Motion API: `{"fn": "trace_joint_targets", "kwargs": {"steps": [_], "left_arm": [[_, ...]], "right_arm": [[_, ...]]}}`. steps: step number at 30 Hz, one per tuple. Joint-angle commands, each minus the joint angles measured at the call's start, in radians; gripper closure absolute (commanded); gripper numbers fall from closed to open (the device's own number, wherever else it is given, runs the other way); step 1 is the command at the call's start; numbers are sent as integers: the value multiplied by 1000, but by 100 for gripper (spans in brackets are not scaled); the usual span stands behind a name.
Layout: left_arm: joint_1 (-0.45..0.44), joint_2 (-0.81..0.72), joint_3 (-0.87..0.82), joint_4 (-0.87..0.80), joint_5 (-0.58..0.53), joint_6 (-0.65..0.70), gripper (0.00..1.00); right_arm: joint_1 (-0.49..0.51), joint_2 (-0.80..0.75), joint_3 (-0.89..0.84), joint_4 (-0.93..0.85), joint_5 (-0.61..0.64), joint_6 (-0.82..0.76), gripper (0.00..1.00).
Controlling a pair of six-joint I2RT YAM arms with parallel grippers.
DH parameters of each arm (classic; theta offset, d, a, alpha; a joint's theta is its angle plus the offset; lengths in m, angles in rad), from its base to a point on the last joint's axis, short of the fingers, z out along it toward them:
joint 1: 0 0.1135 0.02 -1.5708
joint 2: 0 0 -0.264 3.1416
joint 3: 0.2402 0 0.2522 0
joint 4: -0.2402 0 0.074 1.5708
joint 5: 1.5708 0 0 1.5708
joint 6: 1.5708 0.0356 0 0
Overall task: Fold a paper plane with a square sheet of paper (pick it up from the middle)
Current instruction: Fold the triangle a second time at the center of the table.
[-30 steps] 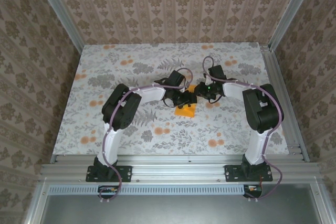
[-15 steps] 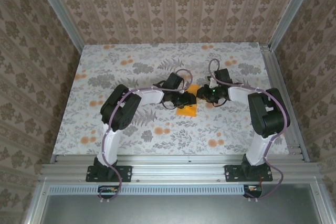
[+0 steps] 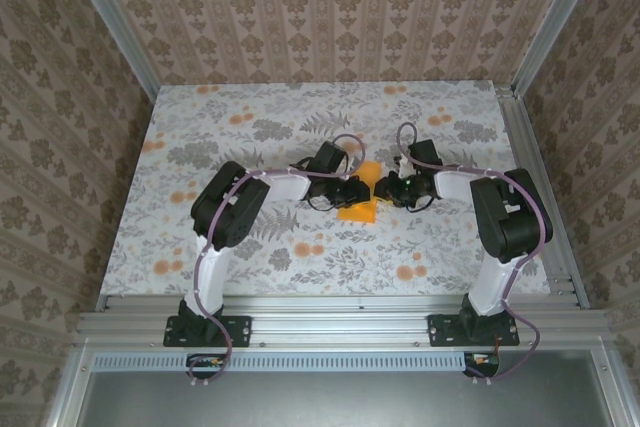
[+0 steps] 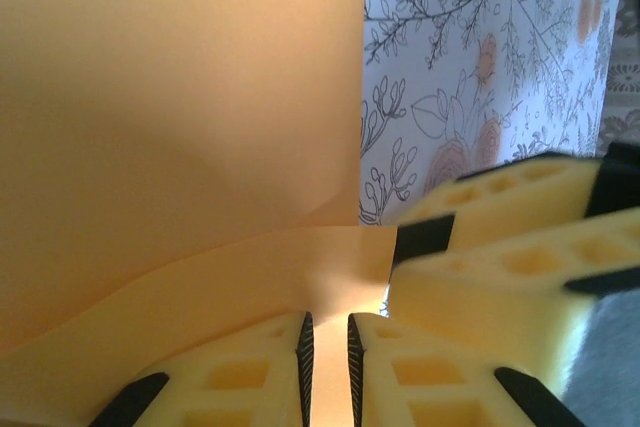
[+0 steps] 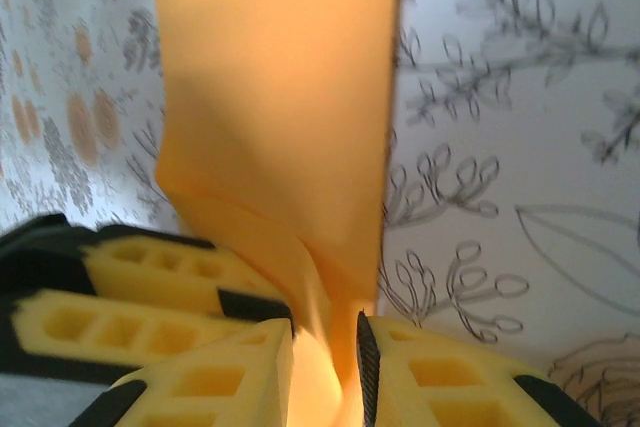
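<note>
Left gripper [image 4: 327, 362] and right gripper [image 5: 326, 367] are each at a side of the creased orange paper [image 3: 358, 211] between them — long axis near-to-far, neither arm nearer

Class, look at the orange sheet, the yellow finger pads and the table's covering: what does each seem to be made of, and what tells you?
Orange sheet: thin matte paper, by its sharp edge and soft bend. Left gripper pads: probably matte yellow foam or soft plastic, moulded with square pockets. Table covering: printed floral paper or cloth; hard to tell which.
</note>
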Motion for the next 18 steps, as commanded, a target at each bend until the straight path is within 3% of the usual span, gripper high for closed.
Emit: {"fn": "trace_joint_targets", "kwargs": {"steps": [1, 18], "left_arm": [[9, -33, -17, 1, -25, 18, 80], [13, -36, -16, -9, 1, 34, 81]], "right_arm": [[7, -15, -21, -39, -27, -17, 72], [3, 9, 39, 18, -42, 14, 74]]}}
